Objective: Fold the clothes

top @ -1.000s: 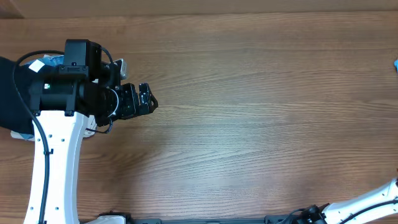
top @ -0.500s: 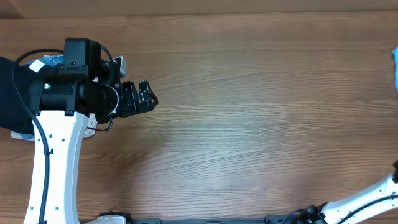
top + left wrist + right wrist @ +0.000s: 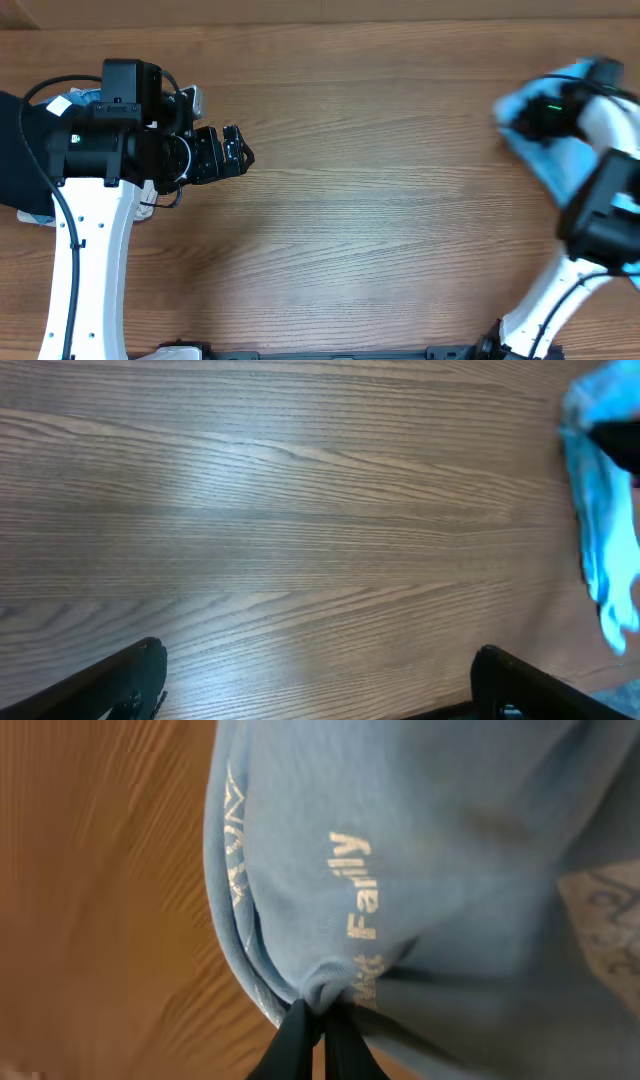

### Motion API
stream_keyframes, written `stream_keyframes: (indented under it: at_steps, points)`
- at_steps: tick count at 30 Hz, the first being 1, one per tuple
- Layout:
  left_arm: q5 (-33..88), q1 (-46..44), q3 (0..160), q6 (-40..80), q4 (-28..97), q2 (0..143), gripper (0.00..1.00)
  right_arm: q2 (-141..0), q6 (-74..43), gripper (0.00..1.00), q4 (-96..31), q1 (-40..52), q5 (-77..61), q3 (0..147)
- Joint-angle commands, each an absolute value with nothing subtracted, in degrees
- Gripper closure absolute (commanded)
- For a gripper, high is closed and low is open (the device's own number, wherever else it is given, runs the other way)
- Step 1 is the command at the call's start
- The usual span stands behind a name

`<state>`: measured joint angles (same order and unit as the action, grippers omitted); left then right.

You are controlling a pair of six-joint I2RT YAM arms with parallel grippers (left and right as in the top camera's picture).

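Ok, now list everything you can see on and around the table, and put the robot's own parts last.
T-shirt: one, light blue with pale printed lettering, bunched at the right end of the table.
Table: one, brown wood grain, under everything.
Black item: one, black, at the far left edge, partly behind the left arm; too hidden to name.
Small item: one, white and light blue, showing behind the left arm; too hidden to name.
Left arm: one, white with a black wrist, on the left side.
Right arm: one, white, blurred, on the right side.
Left claw: one, black, open above bare wood.
Right claw: one, black, shut on a fold of the T-shirt.
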<state>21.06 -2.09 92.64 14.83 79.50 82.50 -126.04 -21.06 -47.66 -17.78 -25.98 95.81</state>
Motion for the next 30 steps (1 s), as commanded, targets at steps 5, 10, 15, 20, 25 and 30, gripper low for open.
stream_keyframes:
  at_steps: [5, 10, 15, 20, 25, 30]
  points:
    - [16.21, -1.50, 94.04, 15.18, 79.44, 81.62, 0.00, -123.04, -12.78, 0.96, -54.83, 8.78, -24.88, 97.14]
    - [13.43, -1.45, 94.24, 14.79, 79.13, 81.62, 0.00, -123.04, -8.10, 0.96, -60.90, 20.10, -19.46, 97.17]
    - [12.01, -1.48, 94.26, 11.70, 77.69, 81.76, 0.00, -122.65, -6.55, 0.73, -63.59, 25.52, -12.16, 97.17]
    - [12.08, -1.69, 94.24, 10.63, 74.89, 84.03, 0.00, -118.37, -5.74, 0.63, -62.39, 24.77, -11.20, 97.17]
    - [13.54, -4.01, 94.24, 10.17, 73.08, 90.87, 0.04, -112.05, -5.96, 0.46, -60.29, 21.32, -11.49, 97.17]
    - [17.32, -8.12, 94.24, 6.76, 67.94, 99.50, 0.06, -110.30, -6.00, 0.16, -57.30, 17.26, -16.64, 97.17]
